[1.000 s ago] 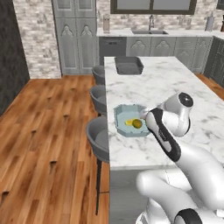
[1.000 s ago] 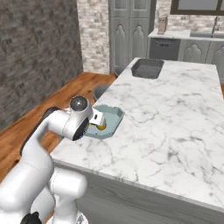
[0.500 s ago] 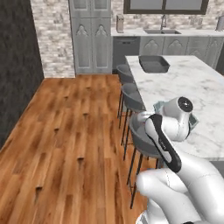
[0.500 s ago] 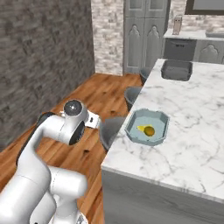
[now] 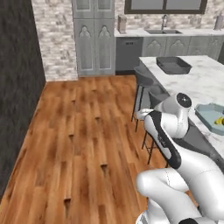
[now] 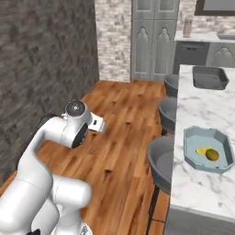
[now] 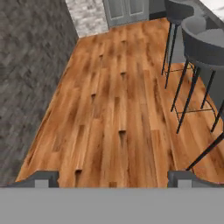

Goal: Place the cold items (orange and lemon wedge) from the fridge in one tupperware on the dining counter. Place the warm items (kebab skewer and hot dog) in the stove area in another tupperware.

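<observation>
On the white marble dining counter sits a pale grey-teal octagonal tupperware holding the orange and the yellow lemon wedge. Another tupperware, a dark grey tray, lies further back on the same top; it is also in the left base view. My gripper is open and holds nothing, its fingertips wide apart over bare wooden floor, away from the counter. The arm is folded close to the base. The fridge, stove area, kebab skewer and hot dog are out of view.
Dark stools line the counter's left side, and their thin legs stand to the right in the hand view. A dark stone wall runs on the left. Grey cabinets and a sink counter close the back.
The base has swung left, so the counter and both containers slid to the right of the views and open floor now lies ahead. The gripper has stayed open.
</observation>
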You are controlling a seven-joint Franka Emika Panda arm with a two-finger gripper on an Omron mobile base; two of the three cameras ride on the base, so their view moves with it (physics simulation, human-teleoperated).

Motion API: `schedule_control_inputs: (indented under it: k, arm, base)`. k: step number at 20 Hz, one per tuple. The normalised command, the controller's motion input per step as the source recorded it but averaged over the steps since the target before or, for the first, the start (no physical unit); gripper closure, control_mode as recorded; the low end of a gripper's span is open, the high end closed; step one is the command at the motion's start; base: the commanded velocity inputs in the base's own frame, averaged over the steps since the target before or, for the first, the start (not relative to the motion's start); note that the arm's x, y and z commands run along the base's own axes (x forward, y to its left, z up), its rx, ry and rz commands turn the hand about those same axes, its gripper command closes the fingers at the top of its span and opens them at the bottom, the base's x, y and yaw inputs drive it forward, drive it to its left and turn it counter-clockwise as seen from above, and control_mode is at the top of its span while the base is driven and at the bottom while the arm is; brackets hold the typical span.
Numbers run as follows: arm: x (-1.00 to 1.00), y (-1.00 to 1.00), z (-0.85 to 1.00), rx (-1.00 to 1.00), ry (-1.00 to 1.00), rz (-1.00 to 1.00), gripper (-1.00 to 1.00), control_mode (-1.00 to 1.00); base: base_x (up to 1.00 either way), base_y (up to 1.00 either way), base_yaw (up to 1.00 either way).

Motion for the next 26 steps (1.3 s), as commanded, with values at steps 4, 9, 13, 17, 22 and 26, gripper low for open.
schedule_control_inputs:
  k: [4,9,13,17,22,26]
  arm:
    - [0.00,0.00,0.00,0.00,0.00,0.00,-1.00,1.00]
    - [0.00,0.00,0.00,0.00,0.00,0.00,-1.00,1.00]
    - [0.00,0.00,0.00,0.00,0.00,0.00,-1.00,1.00]
    - [0.00,0.00,0.00,0.00,0.00,0.00,-1.00,1.00]
    - [0.00,0.00,0.00,0.00,0.00,0.00,-1.00,1.00]
    - [0.00,0.00,0.00,0.00,0.00,0.00,-1.00,1.00]
  base:
    - [0.78,1.00,-0.42]
    - [0.87,1.00,-0.41]
    - [0.91,1.00,-0.39]
    - [0.91,1.00,-0.38]
    - [0.96,0.92,-0.40]
    - [1.00,0.89,-0.41]
